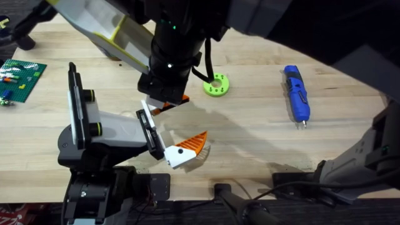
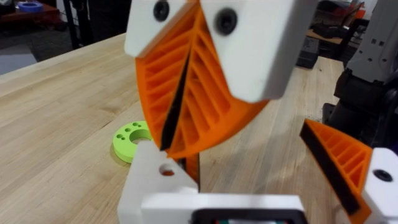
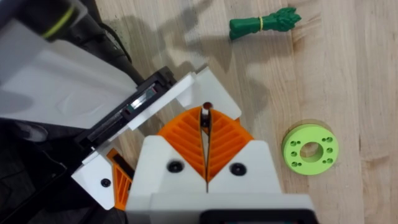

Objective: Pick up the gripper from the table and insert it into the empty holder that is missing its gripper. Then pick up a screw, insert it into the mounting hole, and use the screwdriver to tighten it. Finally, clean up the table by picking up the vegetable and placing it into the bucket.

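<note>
Above the holder [image 3: 74, 93], a screw [image 3: 206, 106] is pinched in the closed right pincer [image 3: 205, 134] over the white mount.

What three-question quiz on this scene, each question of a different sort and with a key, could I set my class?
1. True or false: the screwdriver lies on the table, with nothing gripping it.
2. The right gripper has its fingers: A wide open; B shut; C around the screwdriver.
3. Fill in: the vegetable lies on the ____.

Key: 1 true; 2 B; 3 table.
</note>
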Motion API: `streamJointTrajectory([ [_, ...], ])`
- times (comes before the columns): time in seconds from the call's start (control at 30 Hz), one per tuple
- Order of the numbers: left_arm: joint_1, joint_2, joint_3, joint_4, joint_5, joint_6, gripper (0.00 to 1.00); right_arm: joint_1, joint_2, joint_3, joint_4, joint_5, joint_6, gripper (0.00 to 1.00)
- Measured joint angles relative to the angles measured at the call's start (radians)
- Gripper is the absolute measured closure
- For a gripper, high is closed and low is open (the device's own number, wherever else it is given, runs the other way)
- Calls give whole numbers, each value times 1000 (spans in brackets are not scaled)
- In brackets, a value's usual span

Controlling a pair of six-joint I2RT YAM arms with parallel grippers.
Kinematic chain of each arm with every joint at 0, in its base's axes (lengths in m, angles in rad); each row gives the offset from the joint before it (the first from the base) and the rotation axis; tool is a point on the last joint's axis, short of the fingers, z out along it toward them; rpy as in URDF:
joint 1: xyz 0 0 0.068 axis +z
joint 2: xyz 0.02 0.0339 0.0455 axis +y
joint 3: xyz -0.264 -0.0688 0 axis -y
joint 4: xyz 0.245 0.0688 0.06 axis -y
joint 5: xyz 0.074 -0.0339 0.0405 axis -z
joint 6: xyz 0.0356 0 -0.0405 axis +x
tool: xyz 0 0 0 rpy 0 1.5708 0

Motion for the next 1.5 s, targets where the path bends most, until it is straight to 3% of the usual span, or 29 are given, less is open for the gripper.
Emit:
streamJointTrajectory([
  [0.5, 0, 0, 0, 0, 0, 0, 11, -30, 0, 0, 6, -1, 0, 993],
  [1.5, 0, 0, 0, 0, 0, 0, 11, -6, -24, 48, 3, -2, 0, 994],
])
